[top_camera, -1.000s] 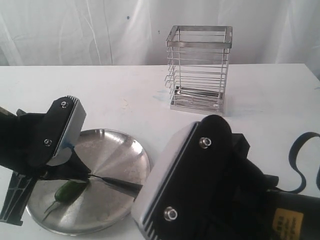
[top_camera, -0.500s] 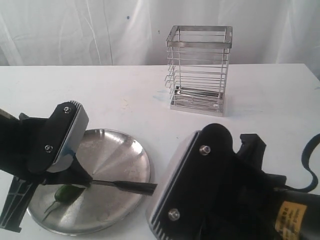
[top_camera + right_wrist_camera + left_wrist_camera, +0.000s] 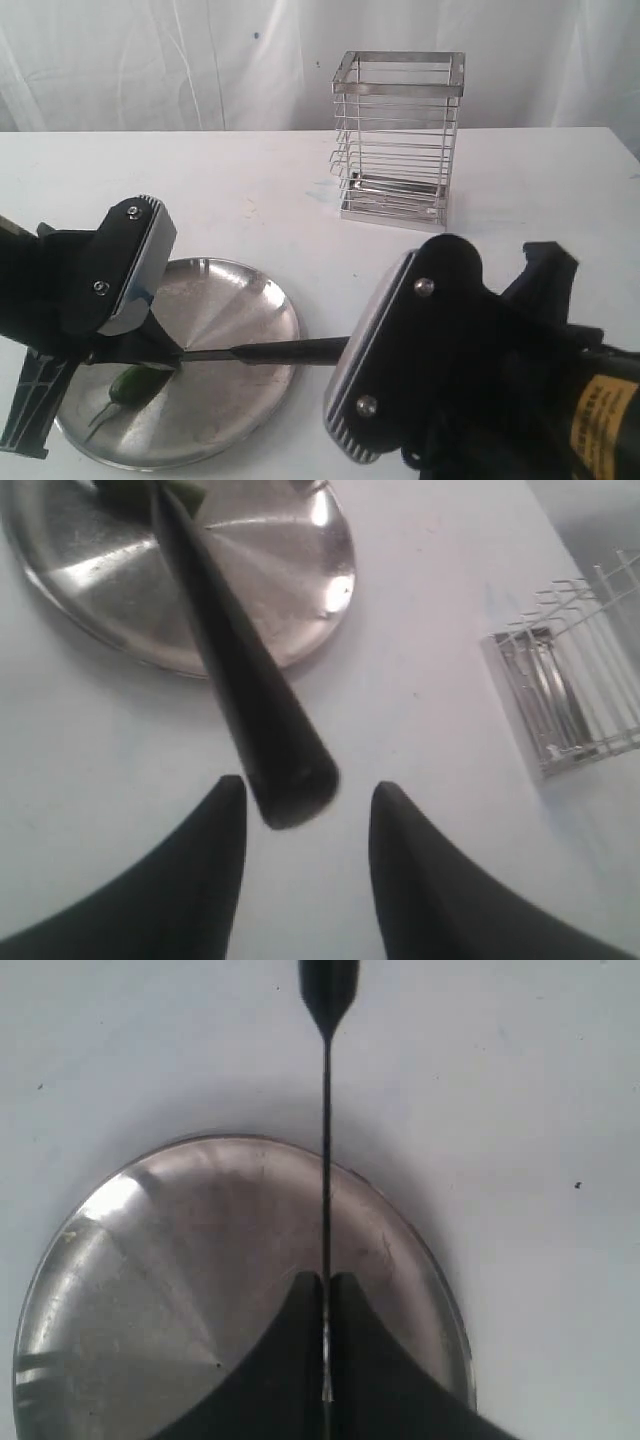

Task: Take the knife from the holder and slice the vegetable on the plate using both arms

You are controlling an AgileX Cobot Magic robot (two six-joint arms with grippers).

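Note:
The knife [image 3: 270, 352] hangs level over the plate [image 3: 262, 300], with its blade pinched in my left gripper [image 3: 325, 1278], which is shut on it. In the left wrist view the thin blade [image 3: 325, 1160] runs away from the fingers to the dark handle. The green vegetable [image 3: 135, 383] lies on the plate just below the left gripper [image 3: 168, 352]. My right gripper [image 3: 308, 783] is open, and the handle end [image 3: 285, 780] sits free between its spread fingertips, nearer one of them. The wire holder [image 3: 397, 135] stands at the back.
The holder [image 3: 570, 690] is upright on the white table beyond the plate [image 3: 280, 570], with a flat metal piece lying in its bottom. A white curtain backs the table. The right arm's large housing [image 3: 420, 370] fills the front right.
My right gripper has opened, let go of the knife handle and drawn back to the right. The knife stays in the left gripper, and more of its handle now shows.

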